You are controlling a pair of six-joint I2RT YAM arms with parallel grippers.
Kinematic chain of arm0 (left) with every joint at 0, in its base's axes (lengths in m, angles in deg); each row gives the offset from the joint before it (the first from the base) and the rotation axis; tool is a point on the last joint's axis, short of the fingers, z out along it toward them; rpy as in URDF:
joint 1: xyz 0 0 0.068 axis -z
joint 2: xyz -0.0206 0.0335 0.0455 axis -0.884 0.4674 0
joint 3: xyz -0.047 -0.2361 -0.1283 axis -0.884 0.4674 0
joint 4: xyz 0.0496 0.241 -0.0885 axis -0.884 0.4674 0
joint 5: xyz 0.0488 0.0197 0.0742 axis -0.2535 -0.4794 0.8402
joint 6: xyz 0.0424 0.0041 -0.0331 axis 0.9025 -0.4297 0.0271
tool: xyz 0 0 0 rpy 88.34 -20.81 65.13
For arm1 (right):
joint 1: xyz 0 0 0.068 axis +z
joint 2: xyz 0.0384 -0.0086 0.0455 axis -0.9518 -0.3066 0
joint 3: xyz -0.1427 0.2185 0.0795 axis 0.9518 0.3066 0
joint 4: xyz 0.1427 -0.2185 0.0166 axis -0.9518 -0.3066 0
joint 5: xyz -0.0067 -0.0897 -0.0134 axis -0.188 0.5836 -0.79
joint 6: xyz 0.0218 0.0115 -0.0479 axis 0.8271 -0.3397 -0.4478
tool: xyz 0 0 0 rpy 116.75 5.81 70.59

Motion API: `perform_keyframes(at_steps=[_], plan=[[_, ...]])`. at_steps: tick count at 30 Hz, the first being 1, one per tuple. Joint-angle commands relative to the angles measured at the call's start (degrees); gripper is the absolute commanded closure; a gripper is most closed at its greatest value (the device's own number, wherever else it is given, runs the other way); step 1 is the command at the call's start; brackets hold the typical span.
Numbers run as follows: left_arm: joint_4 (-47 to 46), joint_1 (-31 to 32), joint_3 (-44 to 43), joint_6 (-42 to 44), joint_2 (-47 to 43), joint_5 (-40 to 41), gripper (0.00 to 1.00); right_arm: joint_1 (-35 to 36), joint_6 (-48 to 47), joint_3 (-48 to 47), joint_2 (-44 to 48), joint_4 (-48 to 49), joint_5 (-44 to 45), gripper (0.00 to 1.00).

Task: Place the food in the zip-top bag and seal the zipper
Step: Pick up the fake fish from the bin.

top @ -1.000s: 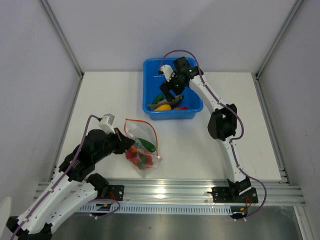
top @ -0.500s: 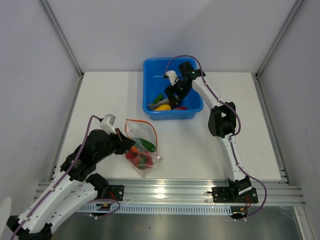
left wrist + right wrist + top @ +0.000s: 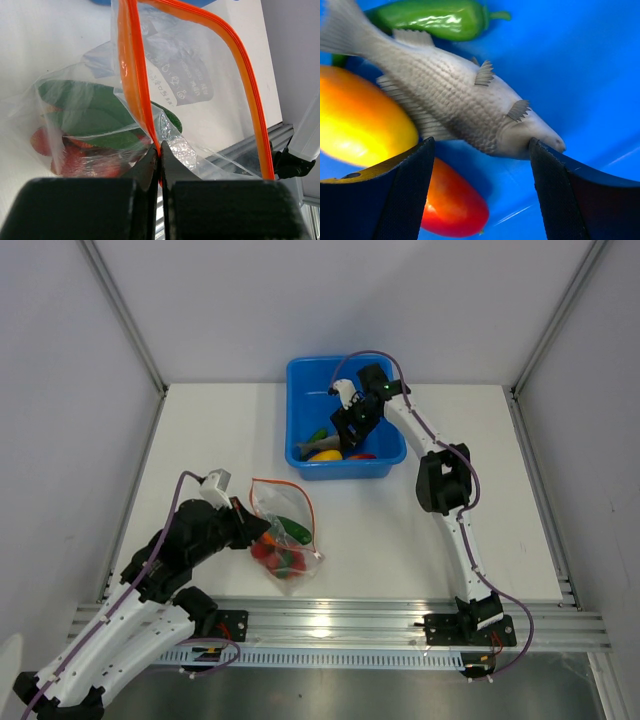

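Observation:
The clear zip-top bag (image 3: 285, 535) lies near the front of the table with a green piece (image 3: 95, 117) and red pieces (image 3: 75, 160) inside. My left gripper (image 3: 250, 525) is shut on the bag's orange-red zipper strip (image 3: 137, 85) and holds the mouth up and open. My right gripper (image 3: 352, 435) is open, down inside the blue tub (image 3: 305, 380). Its fingers (image 3: 405, 195) straddle the grey fish (image 3: 450, 100); the right finger touches the fish's head. A yellow-orange fruit (image 3: 360, 125), a red tomato (image 3: 452, 205) and a green pepper (image 3: 440, 20) lie around the fish.
The blue tub stands at the back middle of the white table (image 3: 200, 440). Grey walls and metal posts enclose the back and sides. An aluminium rail (image 3: 340, 625) runs along the near edge by the arm bases.
My right gripper has lowered into the blue tub over the fish. The left gripper and the bag have barely moved.

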Motion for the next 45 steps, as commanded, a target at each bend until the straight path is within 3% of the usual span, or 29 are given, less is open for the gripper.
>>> perform_keyframes(at_steps=[1, 9, 16, 26, 34, 37, 40, 42, 45], plan=[[-1.2, -0.4, 0.7, -0.2, 0.0, 0.8, 0.99, 0.7, 2.2, 2.4, -4.3, -3.1, 2.7, 0.23], [-1.3, -0.3, 0.9, -0.3, 0.2, 0.9, 0.99, 2.0, 3.0, 5.9, -5.6, -0.2, 13.3, 0.19], [-1.7, -0.3, 0.9, -0.4, 0.6, 0.9, 0.99, 2.5, 5.7, 9.8, -3.9, 8.5, 25.1, 0.2], [-1.6, -0.3, 1.2, -0.4, 0.5, 0.9, 0.99, 2.6, 3.7, 13.7, -0.9, 14.8, 27.5, 0.26], [-1.1, -0.4, 1.3, -0.2, -0.1, 0.9, 0.99, 2.4, -1.0, 18.8, 2.5, 19.2, 19.8, 0.53], [-1.0, -0.4, 1.3, -0.1, -0.1, 0.9, 0.99, 2.2, -1.5, 20.6, 3.9, 21.0, 17.6, 0.73], [-0.8, -0.3, 1.3, -0.1, -0.2, 0.9, 0.99, 2.2, -1.5, 20.9, 4.6, 21.8, 16.2, 0.81], [-0.8, -0.4, 1.3, -0.2, -0.3, 0.8, 0.99, 2.2, -1.3, 20.8, 5.0, 22.2, 15.5, 0.96], [-0.6, -0.3, 1.2, -0.3, -0.4, 0.9, 0.99, 2.1, 0.5, 21.1, 7.1, 23.6, 14.8, 1.0]])
